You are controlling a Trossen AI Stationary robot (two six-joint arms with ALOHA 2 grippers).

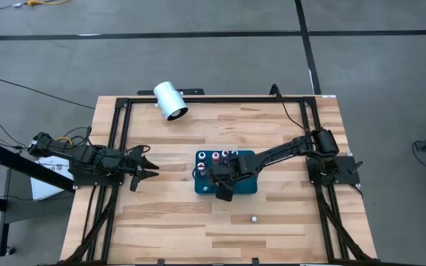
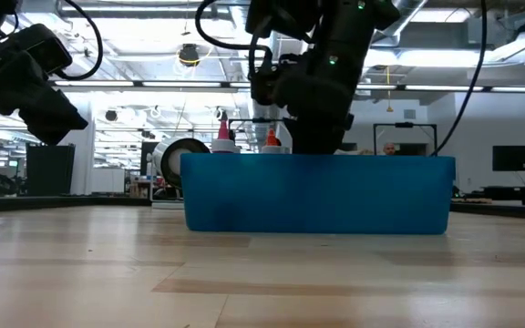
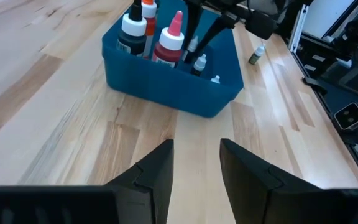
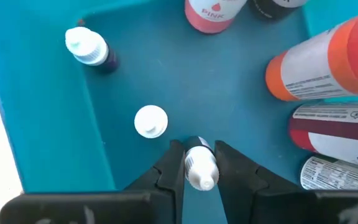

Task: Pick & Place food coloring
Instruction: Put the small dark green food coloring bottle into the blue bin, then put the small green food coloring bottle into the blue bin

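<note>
Teal tray (image 1: 246,185): smooth plastic, rectangular, straight-walled, at the middle of the pale wood-plank tabletop (image 1: 198,222).

Food coloring: small plastic bottles standing in the tray. The pink-labelled bottle (image 4: 213,12), the orange bottle (image 4: 319,59) and a dark red one (image 4: 334,127) are larger. Two tiny white-capped bottles (image 4: 149,121) and (image 4: 87,48) stand apart on the tray floor.

Right gripper (image 4: 199,163): lowered into the tray, dark fingers clenched on a tiny white-capped bottle (image 4: 201,167), one finger touching each side.

Stray bottle (image 1: 254,219): upright on bare tabletop, near the tray.

Left gripper (image 3: 196,163): fingers spread and holding nothing, above the tabletop, well apart from the tray.

White cylinder (image 1: 171,100): smooth, lying at the tabletop's far edge.
</note>
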